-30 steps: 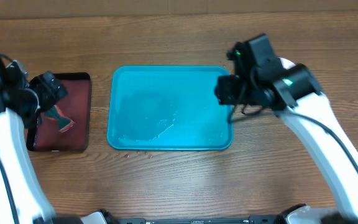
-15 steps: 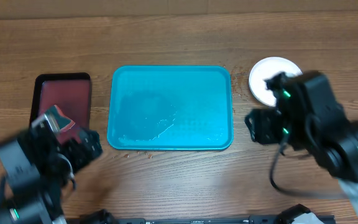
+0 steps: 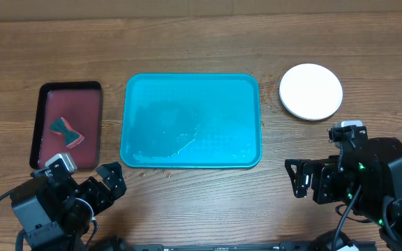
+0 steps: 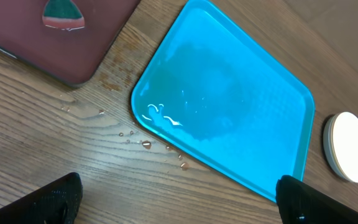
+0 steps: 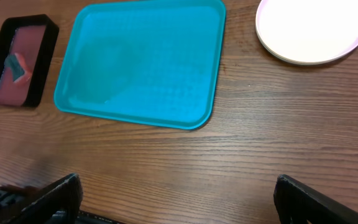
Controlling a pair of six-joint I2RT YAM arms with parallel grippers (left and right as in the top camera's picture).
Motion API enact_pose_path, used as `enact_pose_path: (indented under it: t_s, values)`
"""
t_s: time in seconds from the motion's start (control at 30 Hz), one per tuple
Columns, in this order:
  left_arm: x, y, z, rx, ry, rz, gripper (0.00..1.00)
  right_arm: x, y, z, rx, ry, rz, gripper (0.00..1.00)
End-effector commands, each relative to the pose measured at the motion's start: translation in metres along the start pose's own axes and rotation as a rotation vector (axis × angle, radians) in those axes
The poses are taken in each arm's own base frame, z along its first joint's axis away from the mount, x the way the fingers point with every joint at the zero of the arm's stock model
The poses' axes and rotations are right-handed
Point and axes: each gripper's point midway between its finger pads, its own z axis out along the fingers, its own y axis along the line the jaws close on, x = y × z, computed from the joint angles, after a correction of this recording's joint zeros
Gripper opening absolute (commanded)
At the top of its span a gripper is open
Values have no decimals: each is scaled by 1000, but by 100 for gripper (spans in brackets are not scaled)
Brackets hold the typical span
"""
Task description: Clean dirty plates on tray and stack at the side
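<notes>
A: Where are the plates to be found?

B: A white plate [image 3: 310, 91] is seen on the table [image 3: 201, 209], just beside the far right corner of the tray [image 3: 208, 97]; whether the other two lie beneath it cannot be told from above; no plate is seen on the tray, only a film of water; droplets [image 4: 145, 144] are scattered on the wood at its near edge.

A: And the claws?

B: The left gripper [image 3: 110, 183] and the right gripper [image 3: 296, 178] are both spread wide; nothing is held; each is parked near the front edge, well apart from the tray.

A: How would a plate be expected to handle?

B: It is judged light, stiff and, if wet, slippery; being plastic, it is hardly fragile; it would best be pinched at the rim, one finger over the lip and one under; the task is judged all but finished; a sponge [image 3: 66, 132] lies in the dark red tray [image 3: 68, 87].
</notes>
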Motion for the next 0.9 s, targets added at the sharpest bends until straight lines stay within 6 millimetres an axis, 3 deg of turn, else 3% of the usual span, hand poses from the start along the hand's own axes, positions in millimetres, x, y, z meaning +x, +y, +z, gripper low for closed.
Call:
enact_pose_path:
  t_s: [0.0, 0.63, 0.87]
  values:
    - [2, -2, 2, 15, 8, -9, 100, -1, -2, 1, 10, -5, -1, 100]
    - [2, -2, 2, 15, 8, -9, 99, 3, -4, 4, 15, 3, -8, 100]
    - [2, -2, 2, 15, 8, -9, 100, 13, -27, 28, 63, -35, 30, 100]
